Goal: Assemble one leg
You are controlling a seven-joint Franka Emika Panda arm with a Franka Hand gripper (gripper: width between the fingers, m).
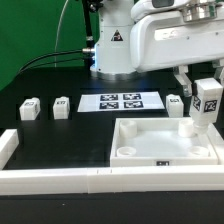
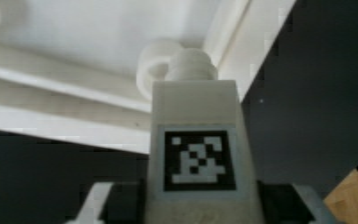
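You see the small white plastic cuboid leg (image 1: 205, 112), its black-and-white tag facing the wrist camera, upright in the robot's hand (image 1: 205, 86). The two fingers (image 2: 101, 205) are closed against its sides. Its lower end hangs over the near corner, at the exterior view's right, of the large white recessed tray piece (image 1: 130, 152) on the black table (image 1: 60, 135). You cannot tell whether they touch. The flat white marker board (image 1: 122, 101) lies beyond the tray.

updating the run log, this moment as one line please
gripper: shut on small white plastic cuboid leg | place: at corner of large white tray piece | seated: cannot tell
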